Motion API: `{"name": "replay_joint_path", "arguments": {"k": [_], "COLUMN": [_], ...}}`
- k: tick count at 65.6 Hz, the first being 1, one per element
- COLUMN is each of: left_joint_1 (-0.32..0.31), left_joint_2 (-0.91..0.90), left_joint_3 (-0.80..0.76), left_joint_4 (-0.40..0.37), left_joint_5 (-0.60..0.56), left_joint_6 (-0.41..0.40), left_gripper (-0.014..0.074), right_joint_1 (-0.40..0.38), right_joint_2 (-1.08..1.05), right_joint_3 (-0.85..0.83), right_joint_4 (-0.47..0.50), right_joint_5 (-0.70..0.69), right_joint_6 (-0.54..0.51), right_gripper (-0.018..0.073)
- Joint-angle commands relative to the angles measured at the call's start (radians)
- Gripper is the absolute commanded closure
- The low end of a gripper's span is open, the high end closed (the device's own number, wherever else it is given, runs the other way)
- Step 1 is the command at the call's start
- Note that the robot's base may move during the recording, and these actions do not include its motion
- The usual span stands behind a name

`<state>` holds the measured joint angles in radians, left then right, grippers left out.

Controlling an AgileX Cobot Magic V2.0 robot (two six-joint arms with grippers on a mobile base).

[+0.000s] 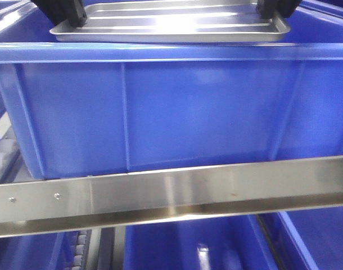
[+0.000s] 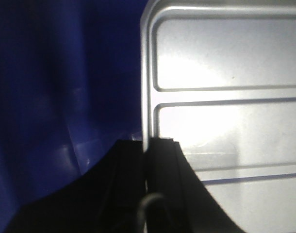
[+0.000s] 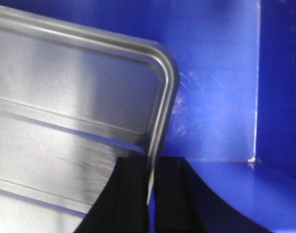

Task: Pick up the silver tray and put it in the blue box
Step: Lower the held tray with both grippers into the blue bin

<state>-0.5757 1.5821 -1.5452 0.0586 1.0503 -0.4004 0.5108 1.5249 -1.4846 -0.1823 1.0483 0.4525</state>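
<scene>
Exterior front-facing view: the silver tray [image 1: 168, 25] (shiny metal, rounded corners, long lengthwise ridges) hangs level over the open top of the blue box [image 1: 177, 107], a smooth-walled, ribbed plastic crate. The black left gripper [image 2: 147, 148] and right gripper [image 3: 150, 167] each pinch a raised end rim.

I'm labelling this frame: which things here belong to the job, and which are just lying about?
Job:
tray
box
left gripper and right gripper, jaws shut on the tray's rim

Lying about:
steel rail
lower crates
rollers
</scene>
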Motion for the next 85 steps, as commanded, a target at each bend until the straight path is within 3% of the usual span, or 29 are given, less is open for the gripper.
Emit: {"name": "replay_joint_path", "arguments": {"k": [1, 85], "left_joint_1": [-0.011, -0.011], "left_joint_2": [-0.031, -0.031], "left_joint_3": [-0.023, -0.023], "left_joint_4": [0.003, 0.003], "left_joint_5": [-0.039, -0.039], "left_joint_6": [0.018, 0.018], "left_gripper": [0.0701, 0.0701], "right_joint_1": [0.002, 0.002], "right_joint_2": [-0.042, -0.042], "right_joint_3": [-0.029, -0.029], "right_joint_4": [0.001, 0.001], "right_joint_5": [-0.065, -0.065], "right_joint_6": [-0.030, -0.030], "right_gripper": [0.0501, 0.0501]}}
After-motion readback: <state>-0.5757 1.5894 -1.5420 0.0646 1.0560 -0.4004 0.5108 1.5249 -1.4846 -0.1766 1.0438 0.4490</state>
